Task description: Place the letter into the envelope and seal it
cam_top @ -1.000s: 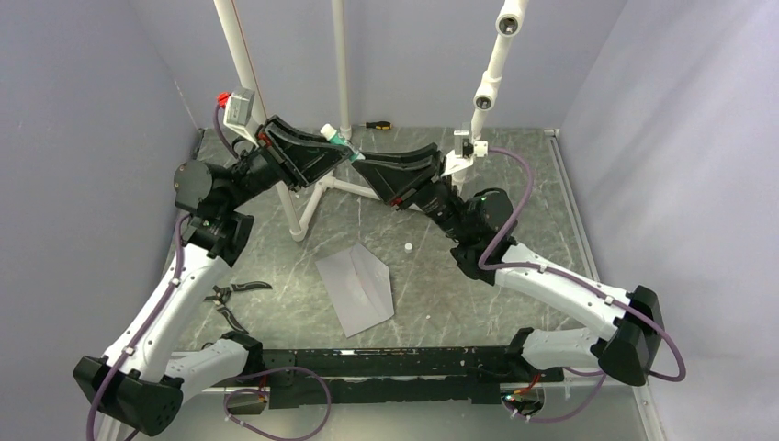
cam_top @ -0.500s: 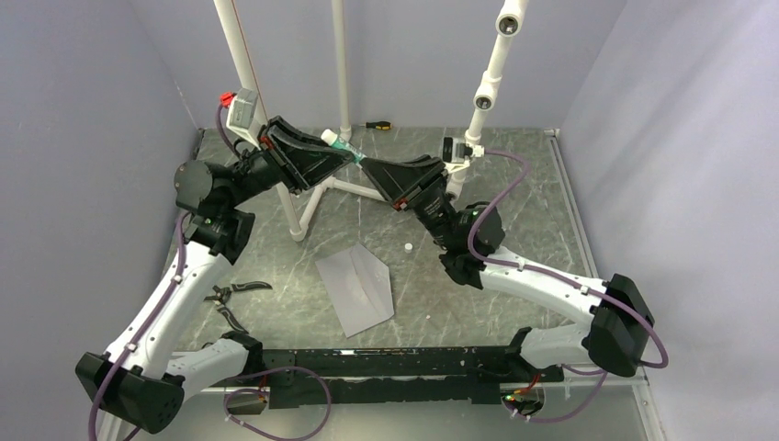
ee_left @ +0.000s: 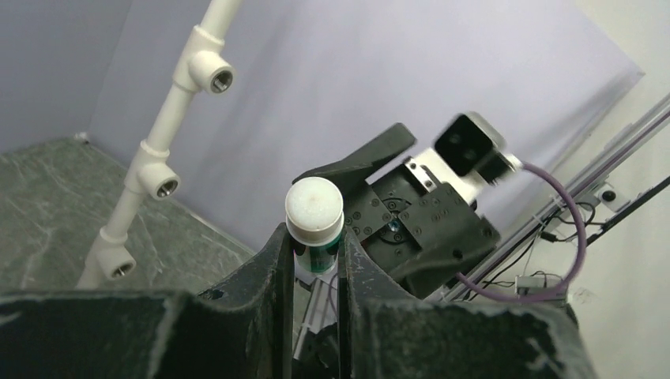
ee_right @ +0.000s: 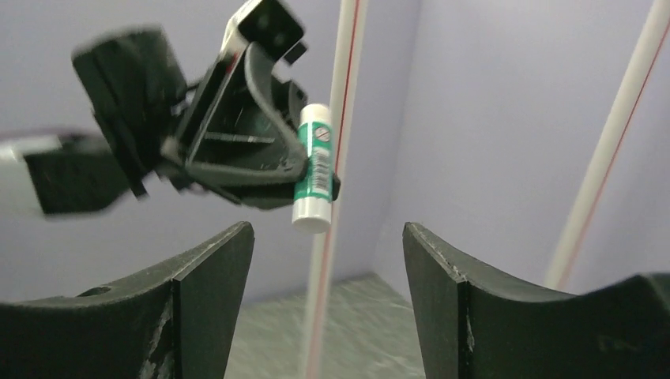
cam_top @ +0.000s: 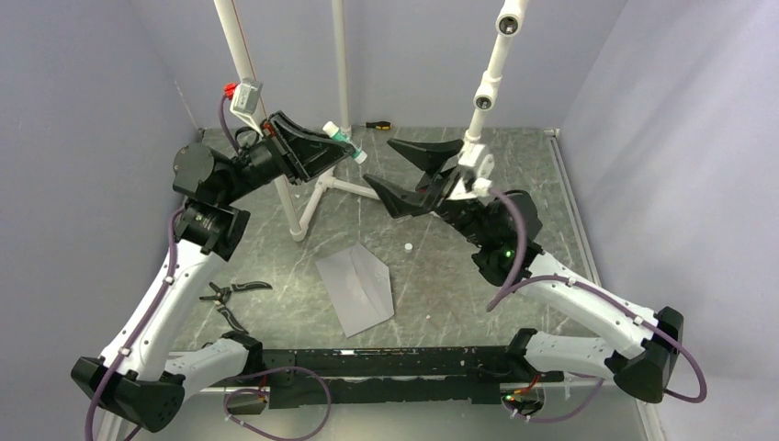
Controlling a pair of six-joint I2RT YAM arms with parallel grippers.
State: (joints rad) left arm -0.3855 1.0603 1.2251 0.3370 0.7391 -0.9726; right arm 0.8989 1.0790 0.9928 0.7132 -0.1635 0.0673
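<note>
The pale grey envelope (cam_top: 355, 289) lies flat on the table in front of both arms, its diagonal seams up. The letter does not show in any view. My left gripper (cam_top: 344, 147) is raised over the back of the table, shut on a white glue stick with a green label (cam_top: 342, 140). In the left wrist view the glue stick (ee_left: 314, 215) stands up between my left gripper's (ee_left: 314, 241) fingertips. My right gripper (cam_top: 378, 163) is open, just right of the stick and apart from it. From the right wrist, the glue stick (ee_right: 314, 170) hangs beyond my right gripper's (ee_right: 328, 237) spread fingers.
A small white cap (cam_top: 406, 246) lies on the table right of the envelope. Black pliers (cam_top: 234, 292) lie at the left, a screwdriver (cam_top: 377, 125) at the back wall. White PVC pipe stands (cam_top: 246, 69) (cam_top: 487, 87) rise behind the grippers.
My right gripper was closed at the tip of the glue stick; it has opened wide and drawn back to the right. The left gripper still holds the stick.
</note>
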